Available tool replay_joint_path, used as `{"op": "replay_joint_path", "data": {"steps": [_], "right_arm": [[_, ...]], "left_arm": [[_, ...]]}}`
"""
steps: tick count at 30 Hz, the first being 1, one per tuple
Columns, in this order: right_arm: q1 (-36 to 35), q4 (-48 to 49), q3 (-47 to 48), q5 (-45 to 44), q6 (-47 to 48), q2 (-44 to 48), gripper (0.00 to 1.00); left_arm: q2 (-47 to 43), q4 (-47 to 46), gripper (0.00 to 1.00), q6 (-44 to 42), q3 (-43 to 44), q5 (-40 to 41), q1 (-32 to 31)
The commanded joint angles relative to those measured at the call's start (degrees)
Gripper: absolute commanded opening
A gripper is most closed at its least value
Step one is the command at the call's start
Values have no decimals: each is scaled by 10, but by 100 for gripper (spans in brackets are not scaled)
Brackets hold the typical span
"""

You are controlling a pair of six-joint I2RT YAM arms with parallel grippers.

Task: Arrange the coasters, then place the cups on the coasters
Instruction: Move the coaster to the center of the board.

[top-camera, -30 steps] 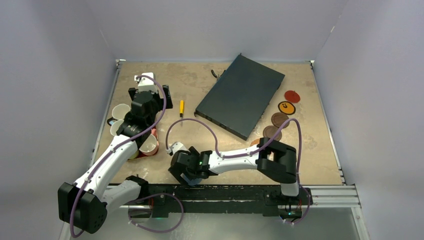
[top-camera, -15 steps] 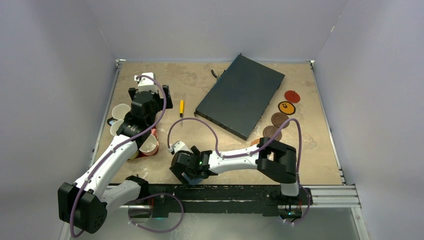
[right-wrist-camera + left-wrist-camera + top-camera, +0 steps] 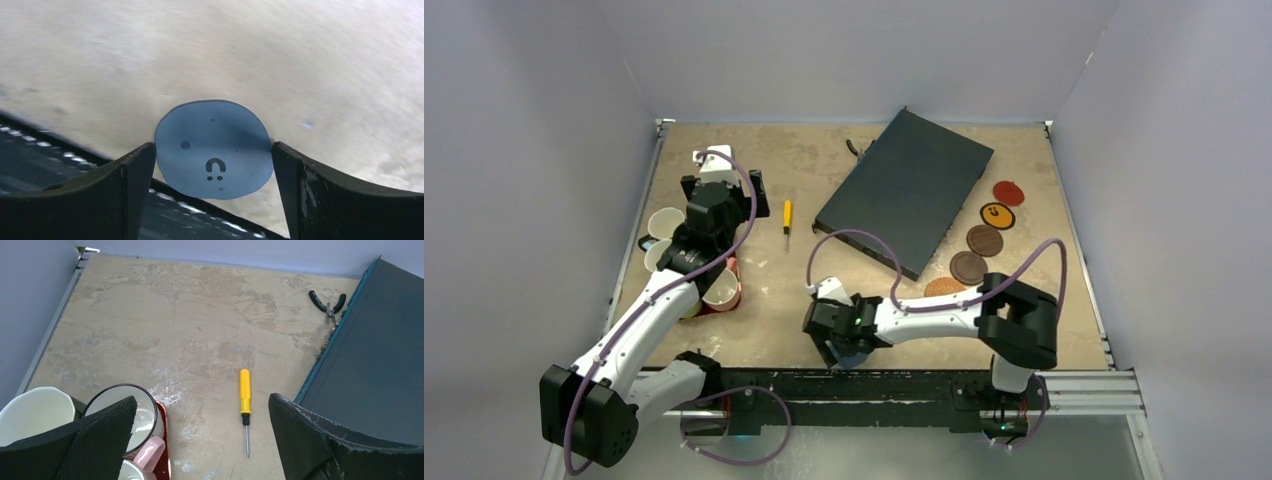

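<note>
Our right gripper (image 3: 212,156) pinches the blue-grey coaster (image 3: 210,127) edge to edge above the surface's (image 3: 774,290) near edge, probably to carry it to the coaster row (image 3: 984,240) on the right. Our left gripper (image 3: 200,437) hangs spread wide over the cups (image 3: 131,412), since coasters come first

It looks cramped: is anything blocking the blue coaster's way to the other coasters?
Nothing visible. Only our own right arm stretches between the blue-grey coaster in the right gripper and the tan cork coaster; the dark slab sits farther back.
</note>
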State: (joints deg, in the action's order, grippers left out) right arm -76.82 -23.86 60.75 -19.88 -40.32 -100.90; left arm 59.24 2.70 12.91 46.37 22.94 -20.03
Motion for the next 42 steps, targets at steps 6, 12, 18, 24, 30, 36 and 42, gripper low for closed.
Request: {"op": "replay_joint_path", "data": {"steps": [6, 12, 18, 24, 30, 36, 42], "right_arm": [[79, -134, -101, -26, -65, 95, 87], [91, -134, -101, -28, -66, 133, 88], [90, -109, -92, -32, -66, 131, 94], [90, -106, -107, -14, -81, 127, 98], [91, -121, -126, -8, -93, 128, 98], [98, -148, -132, -23, -109, 122, 98], [127, -171, -138, -41, -119, 138, 98]], "left_arm": [[-9, -12, 99, 7, 8, -4, -3], [-10, -13, 99, 8, 6, -6, -3], [-10, -14, 99, 7, 5, -6, -4], [-7, -14, 99, 7, 5, -5, -4], [-4, -14, 99, 7, 5, -7, -4], [-3, -14, 99, 7, 5, -7, -4], [-3, -14, 99, 8, 5, -8, -4]]}}
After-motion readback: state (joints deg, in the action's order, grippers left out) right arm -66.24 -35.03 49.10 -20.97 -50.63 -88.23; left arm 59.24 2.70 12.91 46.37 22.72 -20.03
